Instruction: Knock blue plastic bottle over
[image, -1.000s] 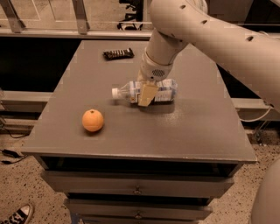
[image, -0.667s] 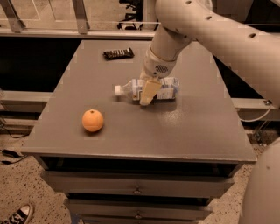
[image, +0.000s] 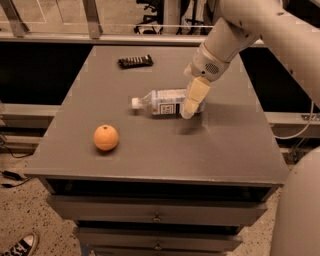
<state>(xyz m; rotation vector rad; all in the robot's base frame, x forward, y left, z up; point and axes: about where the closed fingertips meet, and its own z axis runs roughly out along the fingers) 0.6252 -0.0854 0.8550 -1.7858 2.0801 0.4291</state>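
The blue plastic bottle lies on its side near the middle of the grey table, its white cap pointing left and its white label with a dark square facing up. My gripper hangs from the arm at the upper right, just above and in front of the bottle's base end, its tan fingers pointing down and left. It holds nothing that I can see.
An orange sits on the table's front left. A dark flat snack bar lies at the back left. Drawers are below the table's front edge. A shoe is on the floor at lower left.
The gripper and arm have lifted up and to the right, away from the table surface. The bottle stays on its side in about the same spot.
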